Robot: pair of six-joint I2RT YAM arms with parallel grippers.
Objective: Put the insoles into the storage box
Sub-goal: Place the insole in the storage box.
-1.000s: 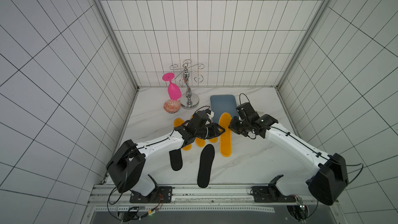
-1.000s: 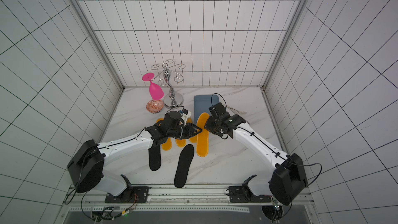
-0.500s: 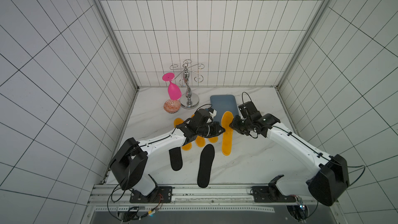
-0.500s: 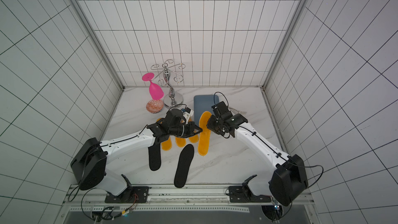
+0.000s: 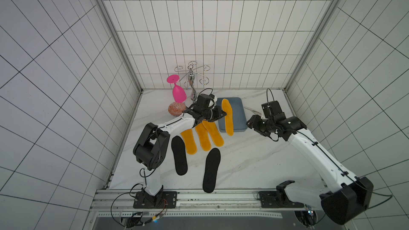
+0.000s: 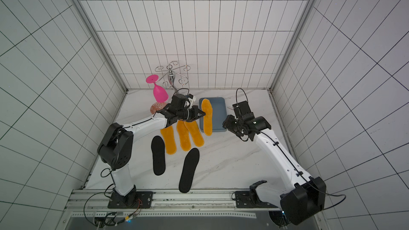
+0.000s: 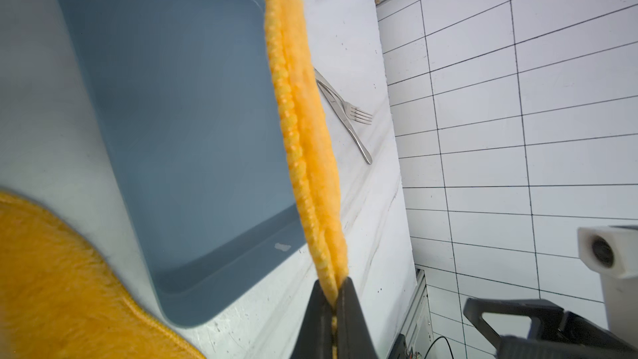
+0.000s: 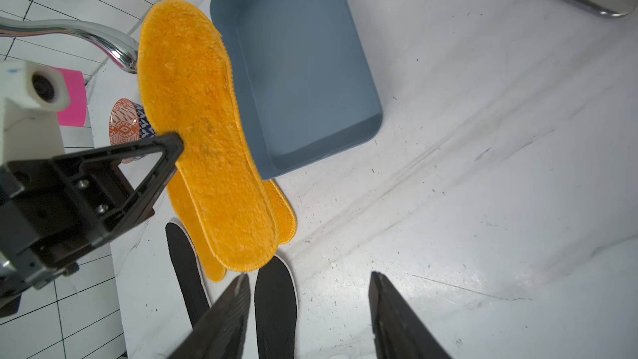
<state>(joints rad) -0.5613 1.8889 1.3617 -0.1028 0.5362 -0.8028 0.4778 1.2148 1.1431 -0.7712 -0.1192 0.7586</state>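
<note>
- Pinches one orange insole (image 5: 228, 118) by its long edge in left gripper (image 7: 333, 291), fingers clamped on it, probably to carry it flat.
- Hangs over storage box (image 5: 238, 116) along its left wall, heel past the front rim, not yet inside.
- Holds right gripper (image 8: 309, 278) empty, fingers apart, near the box's right side.
- Shows three orange insoles (image 5: 202, 139) and two black insoles (image 5: 179, 158) on the table.
- Offers a bare box floor, with only a fork (image 7: 352, 115) and a knife lying beside the right wall.

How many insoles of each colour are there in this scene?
Orange insoles: 4, one lifted, three lying flat
Black insoles: 2
Total: 6
</note>
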